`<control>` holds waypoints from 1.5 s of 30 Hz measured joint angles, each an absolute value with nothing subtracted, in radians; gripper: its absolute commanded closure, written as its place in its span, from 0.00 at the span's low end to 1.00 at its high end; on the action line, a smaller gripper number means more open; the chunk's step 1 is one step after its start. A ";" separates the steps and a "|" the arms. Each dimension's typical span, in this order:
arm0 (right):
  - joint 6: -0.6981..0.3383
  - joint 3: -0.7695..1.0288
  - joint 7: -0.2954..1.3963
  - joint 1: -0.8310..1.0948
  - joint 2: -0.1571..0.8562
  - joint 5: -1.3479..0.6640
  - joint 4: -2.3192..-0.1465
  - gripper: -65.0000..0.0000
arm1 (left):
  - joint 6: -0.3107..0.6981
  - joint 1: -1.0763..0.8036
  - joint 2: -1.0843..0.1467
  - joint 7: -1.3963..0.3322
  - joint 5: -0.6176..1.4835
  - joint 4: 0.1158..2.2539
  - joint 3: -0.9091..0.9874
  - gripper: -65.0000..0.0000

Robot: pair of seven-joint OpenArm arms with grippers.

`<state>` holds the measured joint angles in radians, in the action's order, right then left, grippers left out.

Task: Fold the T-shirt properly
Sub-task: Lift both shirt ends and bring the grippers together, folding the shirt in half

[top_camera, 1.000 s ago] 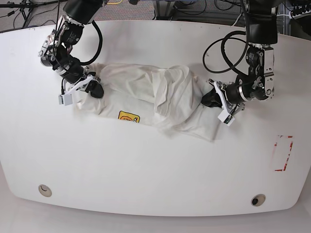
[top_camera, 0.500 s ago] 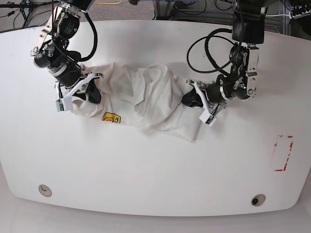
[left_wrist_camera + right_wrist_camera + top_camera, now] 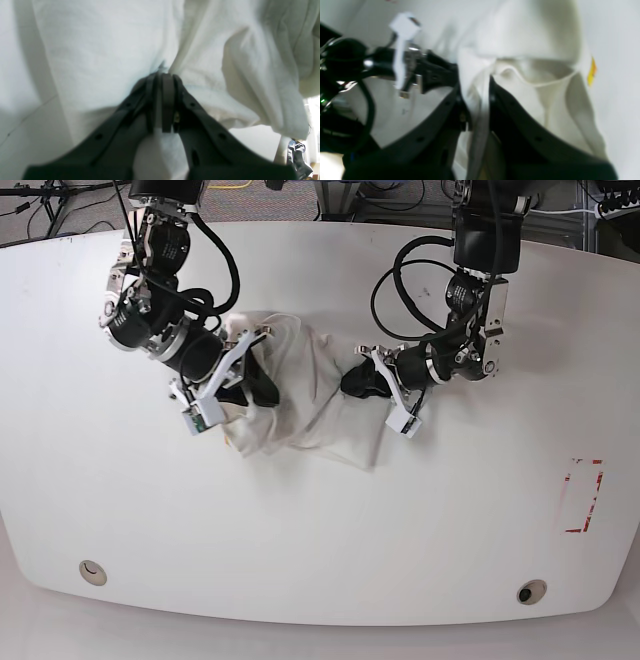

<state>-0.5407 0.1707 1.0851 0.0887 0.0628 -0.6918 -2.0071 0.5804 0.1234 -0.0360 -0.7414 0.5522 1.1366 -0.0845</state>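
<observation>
Shirt: the T-shirt lies bunched on the white table, in the upper middle of the base view, between the two arms.
Left claw: the left claw has its jaws pressed together on a pinch of the T-shirt's cloth at the bundle's end on the base view's right.
Right claw: the right claw is clamped on a folded edge of the fabric at the opposite end; a yellow label shows just beyond it.
Reason for hold: gripping both ends at once probably lets the arms carry one side of the garment over the other, which would explain the slack, rumpled middle.
Long axis: it runs roughly side to side across the base view, from one claw to the other, dipping a little toward the near edge in the middle.
Facing: collar and hem cannot be told apart in this crumpled state.
</observation>
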 measured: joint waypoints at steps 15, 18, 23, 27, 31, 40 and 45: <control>-0.494 -0.029 0.916 0.020 0.025 -0.574 -1.832 1.00 | 0.583 0.121 -0.003 -0.743 0.551 1.128 -0.087 0.93; -0.494 -0.060 0.859 0.021 0.024 -0.572 -1.777 1.00 | 0.583 0.121 -0.003 -0.743 0.551 1.127 -0.087 0.93; -0.497 -0.072 0.761 0.017 0.025 -0.575 -1.695 0.90 | 0.583 0.121 -0.003 -0.743 0.551 1.127 -0.087 0.93; -0.496 -0.069 0.732 -0.002 0.027 -0.574 -1.633 0.70 | 0.583 0.121 -0.003 -0.743 0.551 1.127 -0.087 0.92; -0.496 -0.067 0.669 -0.027 0.028 -0.574 -1.567 0.53 | 0.583 0.121 -0.002 -0.743 0.551 1.127 -0.087 0.92; -0.496 -0.073 0.565 -0.094 0.025 -0.545 -1.415 0.39 | 0.599 0.119 -0.001 -0.744 0.560 1.127 -0.086 0.70; -0.496 -0.080 0.561 -0.123 0.025 -0.519 -1.380 0.34 | 0.609 0.120 0.002 -0.754 0.577 1.129 -0.086 0.61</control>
